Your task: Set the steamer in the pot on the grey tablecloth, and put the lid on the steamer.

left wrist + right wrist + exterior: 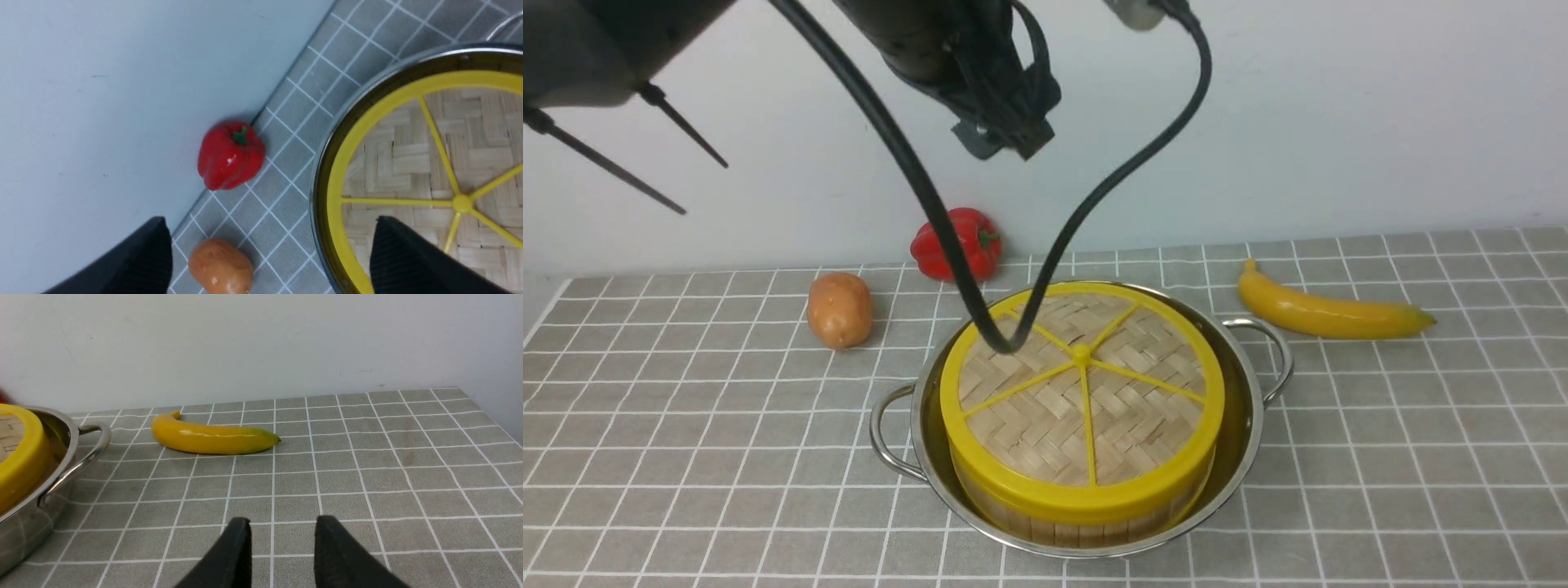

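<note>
1. Your lid sits flat on top of the steamer, and the steamer stands inside the pot on the grey tablecloth; judged from this, both steps look done.
2. Expect the lid to be light and stiff: woven bamboo strips in a herringbone, a smooth yellow plastic rim, thin spokes meeting at a small knob. If you must reseat it, take it by the rim, since the knob looks too small for a sure pinch.
3. The steamer's slatted wooden wall gives friction; its yellow rims are likely slicker.
4. The pot is shiny steel with looped wire handles, hard and slippery.
5. Your left gripper hangs above the lid's edge, jaws spread wide, holding nothing.
6. Your right gripper hovers over bare cloth, jaws parted a little, nothing between them.
7. A potato, a red pepper and a banana lie near the pot.
</note>
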Robot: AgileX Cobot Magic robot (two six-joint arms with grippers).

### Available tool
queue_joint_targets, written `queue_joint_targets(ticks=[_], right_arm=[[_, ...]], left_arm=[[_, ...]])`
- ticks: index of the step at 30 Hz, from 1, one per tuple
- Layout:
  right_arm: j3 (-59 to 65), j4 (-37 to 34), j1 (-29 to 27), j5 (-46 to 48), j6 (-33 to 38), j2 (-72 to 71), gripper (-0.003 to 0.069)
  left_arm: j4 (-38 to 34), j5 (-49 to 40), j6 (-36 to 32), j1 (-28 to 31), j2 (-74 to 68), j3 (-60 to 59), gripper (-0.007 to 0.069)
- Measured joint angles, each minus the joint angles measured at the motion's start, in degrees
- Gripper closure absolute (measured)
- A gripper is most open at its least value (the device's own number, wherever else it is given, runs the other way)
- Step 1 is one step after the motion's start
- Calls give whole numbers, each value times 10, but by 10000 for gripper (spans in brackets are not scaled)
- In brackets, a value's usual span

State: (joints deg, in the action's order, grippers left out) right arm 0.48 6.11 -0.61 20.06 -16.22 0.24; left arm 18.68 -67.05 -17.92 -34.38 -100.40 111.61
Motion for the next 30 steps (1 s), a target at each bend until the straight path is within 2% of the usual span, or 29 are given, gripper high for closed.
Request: queue_joint_targets(ticks=[11,12,16,20,21,22,23,27,28,29,30], right_arm=[[0,0,0,0,0,0,419],[0,0,0,0,0,0,419],[0,0,0,0,0,0,419],[0,0,0,0,0,0,419],[0,0,0,0,0,0,419],[0,0,0,0,0,0,419],[0,0,0,0,0,0,419],[0,0,0,0,0,0,419],[0,0,0,0,0,0,419],[0,0,0,0,0,0,419],[0,0,0,0,0,0,419]], left_arm=[[-1,27,1,1,0,-1,228],[-1,27,1,1,0,-1,228],[-7,40,22,23,69,-80,308],[-35,105,65,95,217,-213,375],[-52,144,77,137,267,-267,394],[-58,150,79,143,283,-275,400],[-82,194,85,192,337,-332,419],[-125,304,93,307,474,-497,453],[-128,315,93,317,489,-516,456],[-136,361,93,350,549,-605,460],[-138,379,93,361,584,-644,463]])
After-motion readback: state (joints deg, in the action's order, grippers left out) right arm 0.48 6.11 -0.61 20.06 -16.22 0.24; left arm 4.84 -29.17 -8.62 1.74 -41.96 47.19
